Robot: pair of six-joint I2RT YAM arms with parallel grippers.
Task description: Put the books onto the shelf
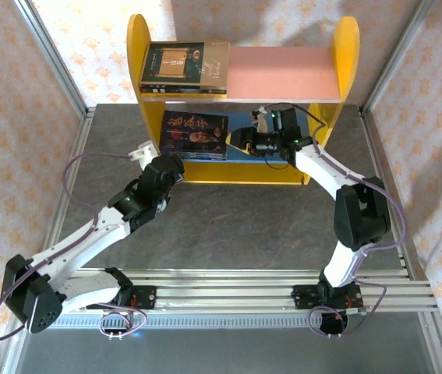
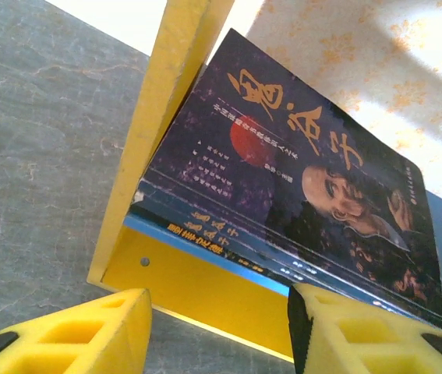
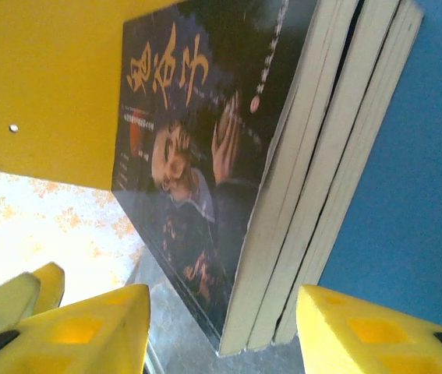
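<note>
Left claw (image 2: pixel 217 327), right claw (image 3: pixel 224 327) agape, empty, books (image 3: pixel 189 156) (lower covers hidden) on shelf (image 3: pixel 415 195)

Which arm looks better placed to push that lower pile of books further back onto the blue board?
Left, probably. The left gripper, open, faces the pile from the front, lined up to push. The right gripper sits beside the pile, over the blue board.
</note>
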